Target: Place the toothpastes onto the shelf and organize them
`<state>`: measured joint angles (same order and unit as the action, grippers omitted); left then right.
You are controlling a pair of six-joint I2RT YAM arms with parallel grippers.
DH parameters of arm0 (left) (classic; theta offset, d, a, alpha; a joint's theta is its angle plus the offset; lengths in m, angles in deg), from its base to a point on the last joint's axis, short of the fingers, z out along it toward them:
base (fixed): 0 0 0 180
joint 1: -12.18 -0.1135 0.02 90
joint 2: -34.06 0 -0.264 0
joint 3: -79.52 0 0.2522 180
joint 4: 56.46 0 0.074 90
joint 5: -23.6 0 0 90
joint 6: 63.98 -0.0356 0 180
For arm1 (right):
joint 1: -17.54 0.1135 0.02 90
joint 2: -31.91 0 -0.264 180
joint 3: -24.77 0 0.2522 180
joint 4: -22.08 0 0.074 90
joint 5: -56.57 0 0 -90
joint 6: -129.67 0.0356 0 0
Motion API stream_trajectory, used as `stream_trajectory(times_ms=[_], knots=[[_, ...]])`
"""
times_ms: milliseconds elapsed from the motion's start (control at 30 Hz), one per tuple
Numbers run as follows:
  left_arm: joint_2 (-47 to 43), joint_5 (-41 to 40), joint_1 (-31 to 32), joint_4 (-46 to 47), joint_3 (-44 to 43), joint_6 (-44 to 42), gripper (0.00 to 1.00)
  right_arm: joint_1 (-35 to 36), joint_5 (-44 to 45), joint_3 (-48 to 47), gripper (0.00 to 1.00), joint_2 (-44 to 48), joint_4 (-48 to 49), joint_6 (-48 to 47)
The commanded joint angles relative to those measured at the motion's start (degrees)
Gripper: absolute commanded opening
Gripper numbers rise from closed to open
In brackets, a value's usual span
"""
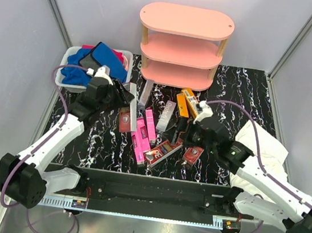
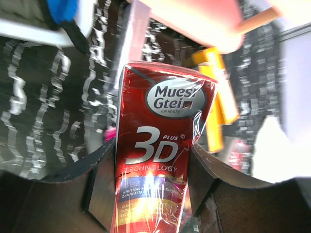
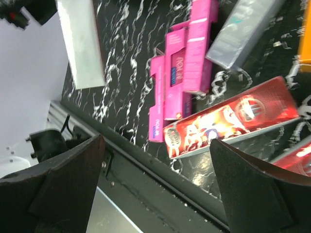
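Black marbled desk (image 1: 241, 88): left gripper (image 2: 153, 184) pinches red toothpaste box (image 2: 163, 141), long axis toward shelf (image 2: 194, 19), frame top; right gripper (image 3: 155, 187) spread.

Toothpastes (image 1: 150, 126): about eleven; shelf (image 1: 186, 20): one, three tiers; white bin (image 1: 65, 65): one; white cloth (image 1: 262, 145): one

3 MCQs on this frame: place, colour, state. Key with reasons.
1. The white bin sits: A) left of the shelf B) on the shelf C) right of the shelf.
2. The box in the left gripper is: A) orange B) dark red C) silver-grey.
3. The right gripper is: A) shut on the bin B) shut on the shelf C) open, empty.
Key: 1A, the bin stands off the shelf's left end; 2B, a red box is clamped in it; 3C, jaws wide apart, gripping nothing.
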<state>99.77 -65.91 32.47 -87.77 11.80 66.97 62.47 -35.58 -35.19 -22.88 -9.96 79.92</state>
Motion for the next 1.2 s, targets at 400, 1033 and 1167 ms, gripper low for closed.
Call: stream_trajectory(times_ms=[400,1033,1167], knots=[[-4.01,19.98,-1.75,35.02,15.63,28.74,0.47,27.76,28.08,-5.65,1.00,-12.44,17.67,-13.43],[-2.52,25.61,-1.75,49.70,20.91,38.85,0.47,27.85,44.52,-6.98,0.63,-21.68,30.32,-18.80],[-2.43,25.35,-1.75,51.02,21.43,40.17,0.47,27.93,44.52,-9.52,0.54,-25.18,27.96,-17.75]])
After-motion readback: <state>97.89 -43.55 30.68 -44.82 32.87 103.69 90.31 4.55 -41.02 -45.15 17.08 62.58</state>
